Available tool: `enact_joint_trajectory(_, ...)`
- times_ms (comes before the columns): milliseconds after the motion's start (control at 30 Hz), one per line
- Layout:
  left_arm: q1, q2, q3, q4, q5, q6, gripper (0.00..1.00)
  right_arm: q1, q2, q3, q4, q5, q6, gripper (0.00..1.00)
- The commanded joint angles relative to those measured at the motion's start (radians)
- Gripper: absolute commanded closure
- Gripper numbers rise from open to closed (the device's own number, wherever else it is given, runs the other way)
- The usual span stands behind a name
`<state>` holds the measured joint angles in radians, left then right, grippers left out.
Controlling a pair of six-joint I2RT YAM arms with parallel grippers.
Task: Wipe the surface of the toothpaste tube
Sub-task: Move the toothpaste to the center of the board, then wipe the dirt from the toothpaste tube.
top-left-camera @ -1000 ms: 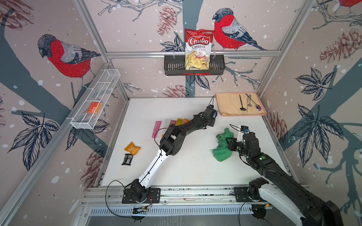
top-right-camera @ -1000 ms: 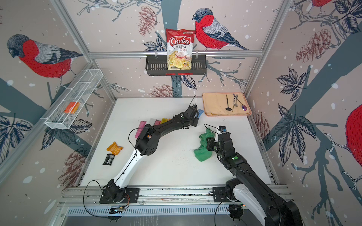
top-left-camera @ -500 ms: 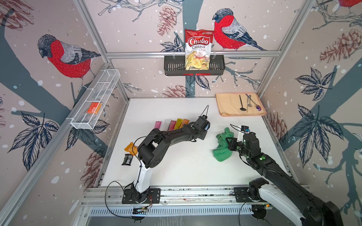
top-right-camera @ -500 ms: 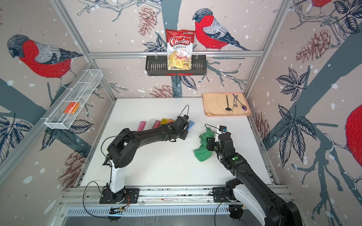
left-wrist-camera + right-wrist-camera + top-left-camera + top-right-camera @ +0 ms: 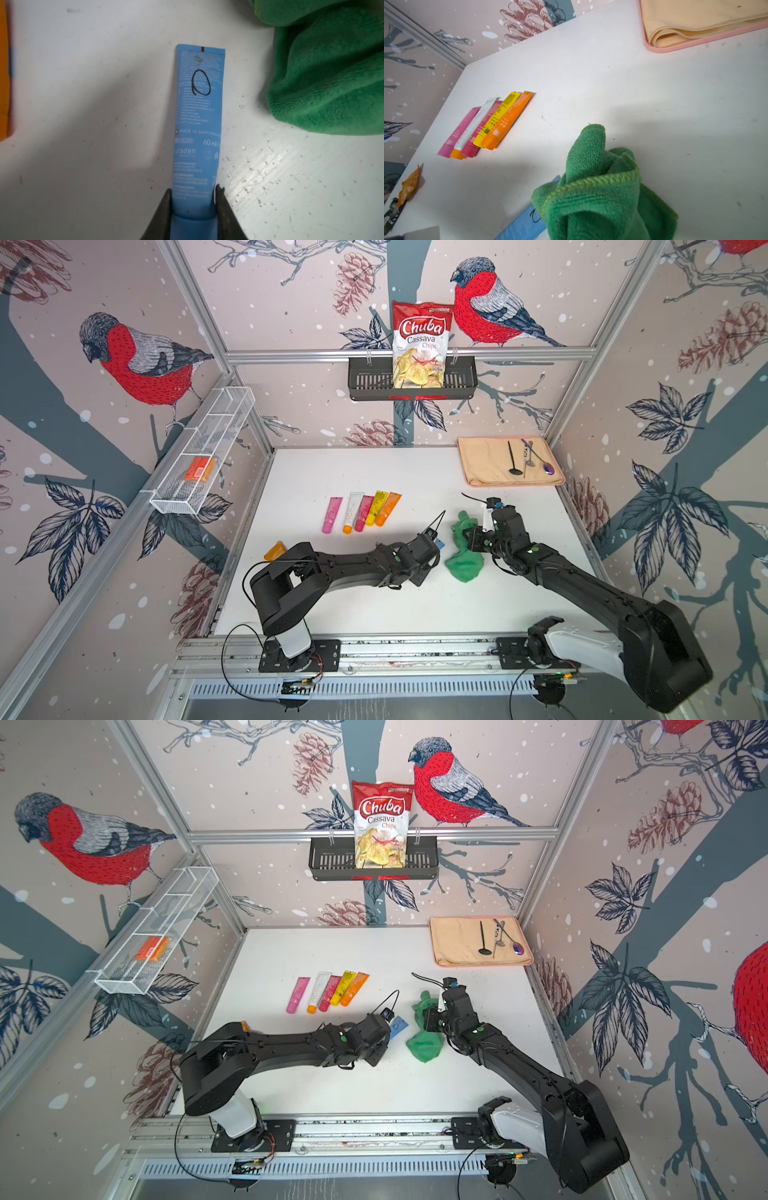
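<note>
1. The blue toothpaste tube [image 5: 197, 124] is pinched at its cap end between the jaws of the left gripper [image 5: 194, 190]. It is held near the middle of the white table [image 5: 374, 605], with its crimped end pointed toward the green microfibre cloth [image 5: 332, 83]. Tube and cloth are seen just beside each other, not touching.
2. The cloth is held bunched in the right gripper [image 5: 469, 537], whose jaws are pressed together on it.
3. Because the tube is gripped at one end only, it could be pivoted or dragged out of the jaws by a wiping push on its free end.
4. Because the cloth is crumpled, the surface might only be skimmed by loose folds, or a fold might be snagged on the left gripper. The two wrists are close, so a knock between them is also possible.
5. A hand-drawn black oval [image 5: 200, 82] on the tube's printed face is shown whole only in the left wrist view. In the right wrist view it is partly covered by cloth.
6. The row of five tubes [image 5: 488, 124] and a crumpled orange wrapper [image 5: 409, 187] are shown in the right wrist view, but only the edge of the row's orange tube is shown in the left wrist view.
7. Whether the tube is rested on the table or lifted clear cannot be told.
</note>
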<state>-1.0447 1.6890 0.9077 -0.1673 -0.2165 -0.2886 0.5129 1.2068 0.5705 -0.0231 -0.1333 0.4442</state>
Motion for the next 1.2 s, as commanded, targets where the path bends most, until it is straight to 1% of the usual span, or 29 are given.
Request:
enact_joint_trajectory(0,-0.006,0.002,-0.024,0.076,-0.011,0.000,0.79,0.059,0.112,0.035,0.032,-0.013,-0.014,0.96)
enact_joint_trajectory(100,-0.007,0.020,-0.035,0.121,0.001,0.016,0.79,0.081,0.176,0.017,0.124,-0.044,0.013,0.96)
enact_joint_trajectory(233,-0.013,0.039,-0.029,0.123,0.023,0.035,0.79,0.081,0.260,0.014,0.206,-0.104,0.031,0.96)
enact_joint_trajectory(400,-0.014,0.038,-0.036,0.133,0.035,0.043,0.79,0.103,0.307,-0.006,0.330,-0.203,0.077,0.97)
enact_joint_trajectory(500,-0.014,0.045,-0.032,0.136,0.046,0.050,0.79,0.116,0.341,-0.009,0.404,-0.283,0.104,0.97)
enact_joint_trajectory(600,-0.014,0.055,-0.022,0.132,0.059,0.058,0.79,0.122,0.375,-0.011,0.438,-0.302,0.114,0.97)
enact_joint_trajectory(667,-0.014,0.057,-0.020,0.129,0.060,0.059,0.79,0.118,0.394,-0.012,0.432,-0.275,0.112,0.98)
enact_joint_trajectory(833,-0.014,0.056,-0.015,0.129,0.066,0.067,0.80,0.073,0.390,-0.011,0.346,-0.074,0.073,0.99)
enact_joint_trajectory(933,-0.014,0.050,-0.015,0.128,0.062,0.068,0.80,0.044,0.418,0.026,0.263,0.055,0.041,0.99)
enact_joint_trajectory(1033,-0.014,0.054,-0.011,0.125,0.060,0.069,0.80,0.030,0.448,0.051,0.223,0.166,0.028,0.99)
enact_joint_trajectory(1100,-0.015,0.061,-0.005,0.120,0.058,0.069,0.80,0.025,0.454,0.055,0.229,0.147,0.025,0.99)
enact_joint_trajectory(1167,-0.013,0.064,-0.004,0.116,0.058,0.068,0.80,0.037,0.437,0.045,0.257,0.088,0.028,0.99)
